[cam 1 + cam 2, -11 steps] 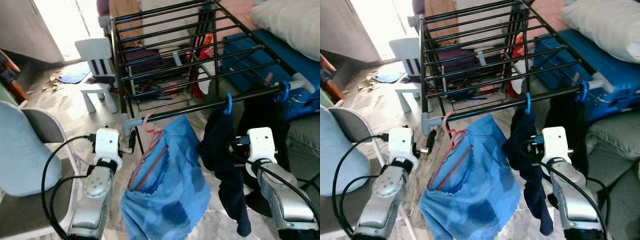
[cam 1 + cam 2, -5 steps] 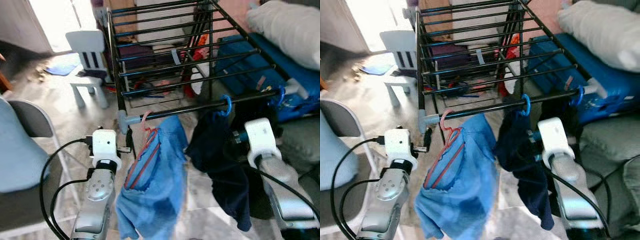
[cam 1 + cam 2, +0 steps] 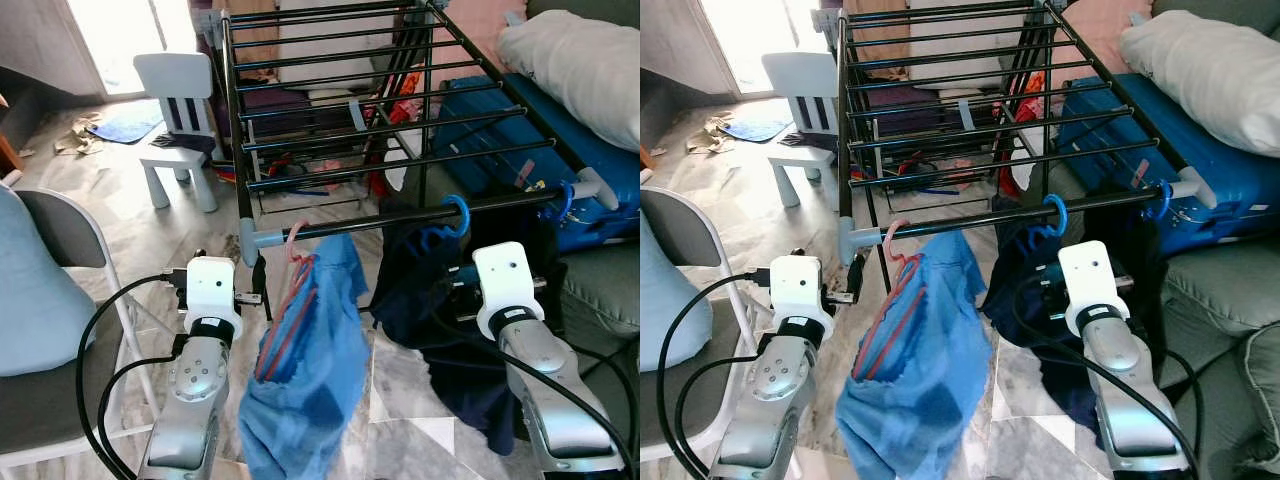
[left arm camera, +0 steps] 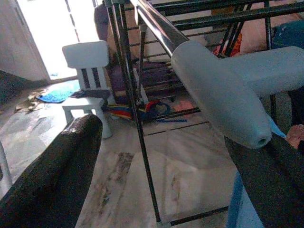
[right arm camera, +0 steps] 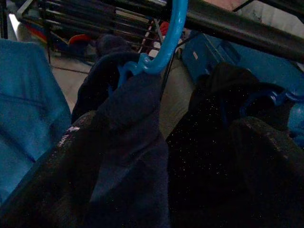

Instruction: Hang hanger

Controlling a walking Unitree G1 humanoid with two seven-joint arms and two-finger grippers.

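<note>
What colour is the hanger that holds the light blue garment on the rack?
The hanger is pink-red; it shows best in the right eye view.

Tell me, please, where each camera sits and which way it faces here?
Left eye view: on the head, looking forward and down at the black metal drying rack; both silver arms show.
Right eye view: the same head, the same scene; the bright blue garment on the pink hanger hangs from the front rail.
Left wrist view: on the left wrist, facing the rack's grey corner joint; both black fingers show, apart.
Right wrist view: on the right wrist, facing the blue hanger hook and dark navy garment.
Shared: all see the rack.
</note>
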